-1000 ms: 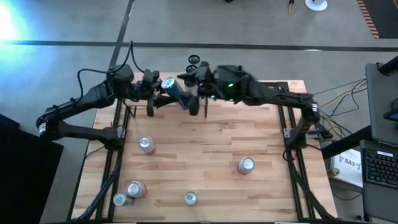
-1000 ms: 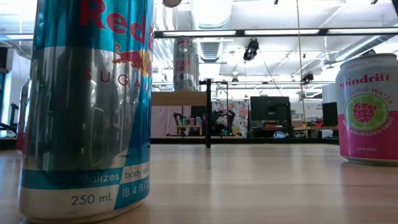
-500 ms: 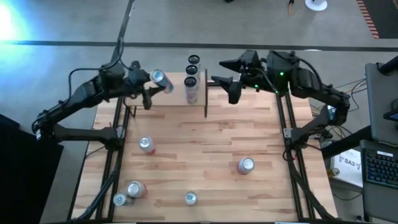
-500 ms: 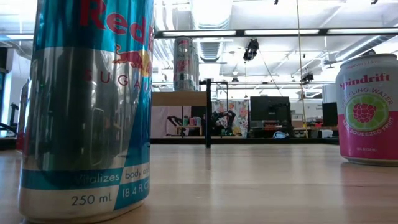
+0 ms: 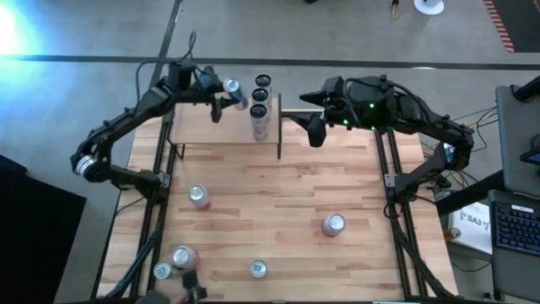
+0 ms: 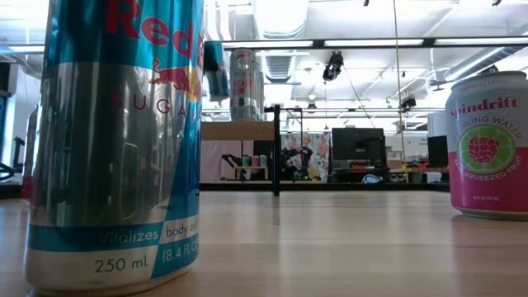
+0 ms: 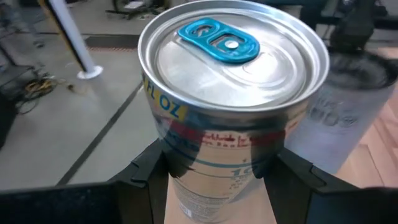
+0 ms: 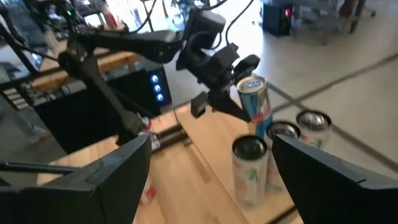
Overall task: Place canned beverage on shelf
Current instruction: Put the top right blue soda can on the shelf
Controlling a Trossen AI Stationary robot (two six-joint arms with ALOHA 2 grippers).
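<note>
Your left gripper (image 5: pixel 221 100) has the can (image 5: pixel 234 89) clamped by its body, fingers (image 7: pixel 144 173) pressed on opposite sides of the wall a little below the rim, and it hangs tilted in the air over the left part of the shelf (image 5: pixel 196 128), close to the three cans (image 5: pixel 260 108) already standing in a row by the dark end panel (image 5: pixel 279 133). That can is smooth, thin aluminium, silver with blue print and a blue pull tab (image 7: pixel 219 41) on a sealed lid, so I'd judge it full: fairly heavy for its size, liquid shifting as you swing it, and a slick, round wall that could twist in the pads if you jerk. Squeeze mid-body as you are, not at the lid or the foot, and not hard, since a thin wall dents. The shelf board is pale, flat wood between thin dark uprights, a firm landing but narrow, so bring the base down level. Your right gripper (image 5: pixel 313 124) waits with jaws spread wide and nothing in them, above the table (image 5: pixel 295 203) just right of that end panel. Spare cans stand scattered on the butcher-block top nearer you
</note>
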